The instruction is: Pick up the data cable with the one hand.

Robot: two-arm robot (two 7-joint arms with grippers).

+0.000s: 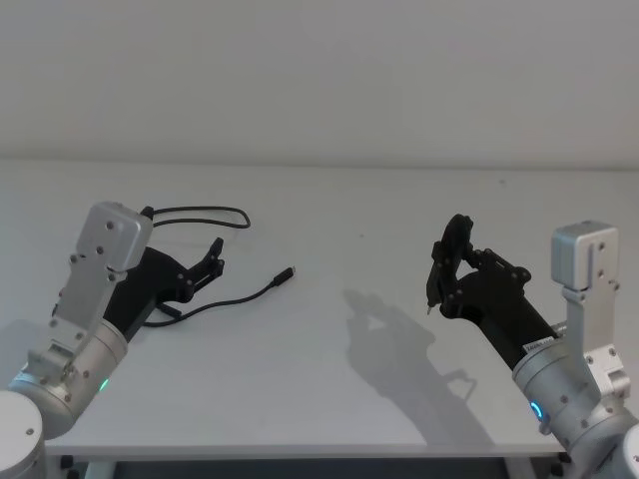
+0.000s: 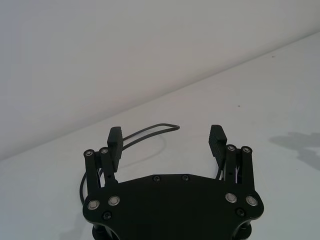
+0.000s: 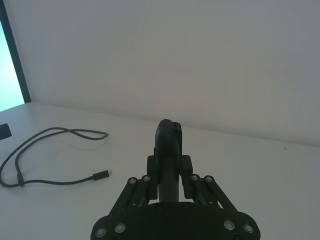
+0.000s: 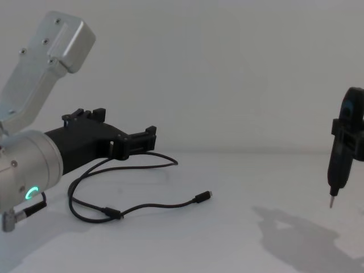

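Observation:
The data cable [image 1: 245, 294] lies loosely looped on the white table at the left, one plug [image 1: 288, 272] pointing toward the middle. My left gripper [image 1: 214, 255] hovers open just above the loop, nothing between its fingers. In the left wrist view the cable [image 2: 150, 129] runs past the open gripper [image 2: 165, 132] on the table beyond. The chest view shows the gripper [image 4: 149, 138] over the cable [image 4: 153, 206]. My right gripper [image 1: 454, 254] is raised at the right, shut on a slim black pen-shaped tool [image 4: 340, 153] with its metal tip down.
The white table's front edge [image 1: 300, 451] runs near my body, and a plain wall stands behind. The right wrist view shows the cable [image 3: 55, 182] far off, a dark vertical frame [image 3: 11, 60] and a small black object [image 3: 4, 131] at the table's side.

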